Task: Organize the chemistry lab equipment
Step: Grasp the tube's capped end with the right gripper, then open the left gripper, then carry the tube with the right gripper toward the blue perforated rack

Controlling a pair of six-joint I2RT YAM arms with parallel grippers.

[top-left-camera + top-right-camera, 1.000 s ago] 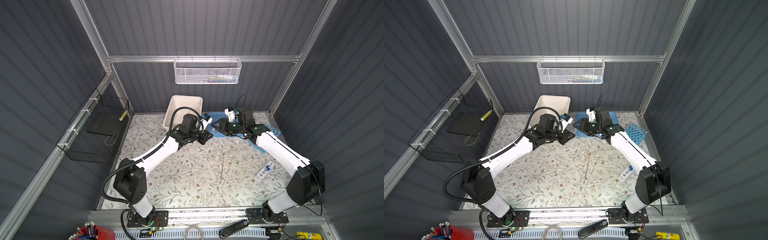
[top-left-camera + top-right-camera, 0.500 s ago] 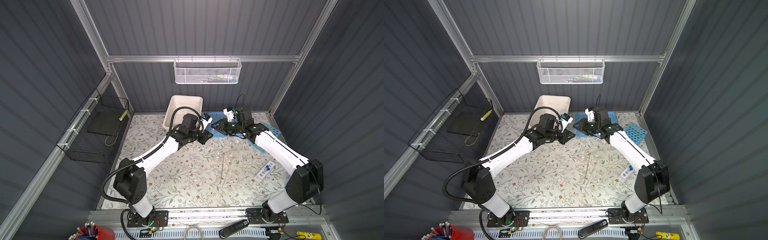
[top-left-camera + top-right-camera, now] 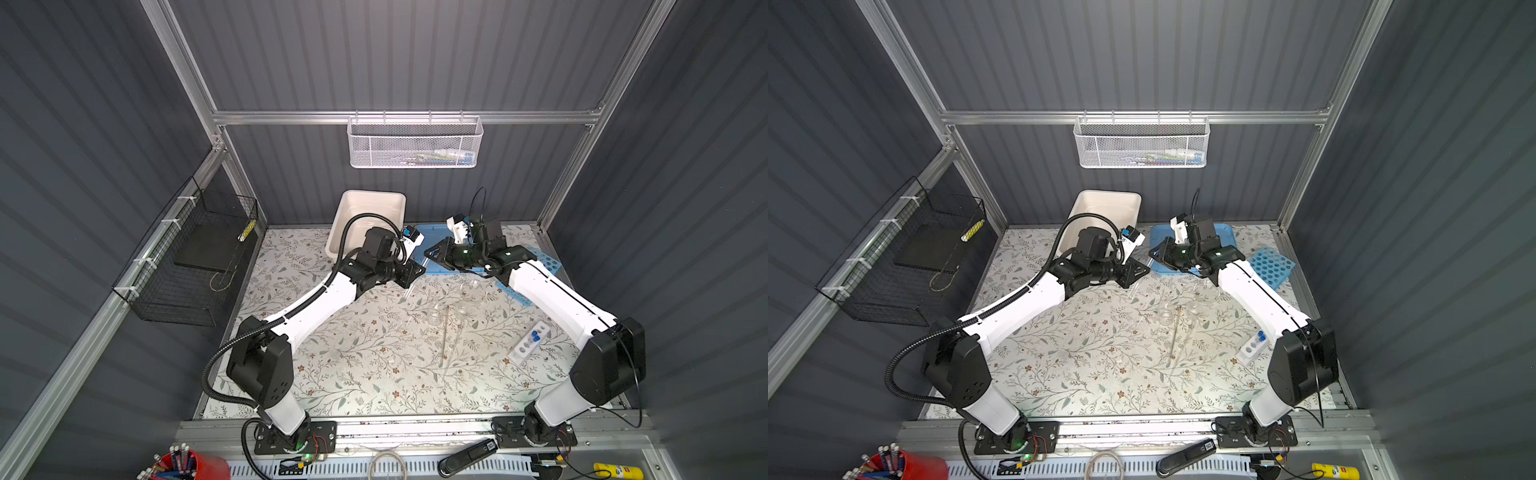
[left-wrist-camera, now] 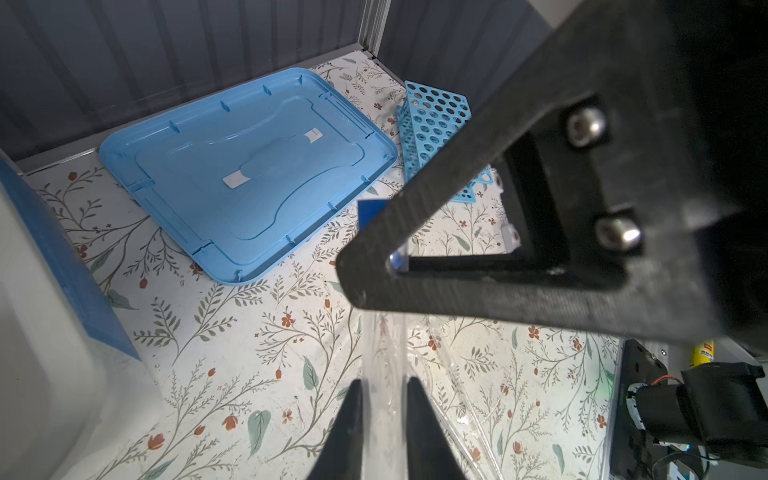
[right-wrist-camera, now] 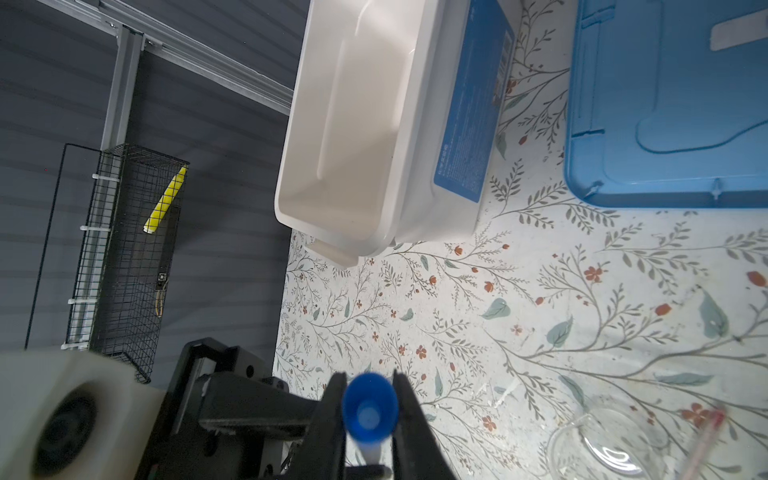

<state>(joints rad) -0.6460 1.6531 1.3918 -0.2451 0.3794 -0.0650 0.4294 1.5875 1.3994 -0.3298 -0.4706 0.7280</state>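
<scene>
A clear test tube (image 4: 384, 361) with a blue cap (image 5: 369, 405) is held between both grippers above the back middle of the table. My left gripper (image 4: 384, 399) (image 3: 415, 272) is shut on the tube's glass body. My right gripper (image 5: 370, 399) (image 3: 430, 251) meets it tip to tip, its jaws pressed on either side of the blue cap. Small clear beakers (image 3: 471, 289) (image 3: 436, 318) and a thin glass rod (image 3: 444, 338) lie in the middle. A small white tube rack (image 3: 528, 343) holding blue-capped tubes sits on the right. The sky-blue rack (image 3: 1271, 266) lies at the back right.
The large white tub (image 3: 365, 212) stands at the back left, behind my left gripper. Its blue lid (image 4: 249, 166) lies flat beside it under my right gripper. A black wire basket (image 3: 191, 257) hangs on the left wall and a white mesh basket (image 3: 415, 143) on the back wall.
My right gripper's jaws have closed onto the tube's blue cap. My left gripper has kept its hold without moving.
</scene>
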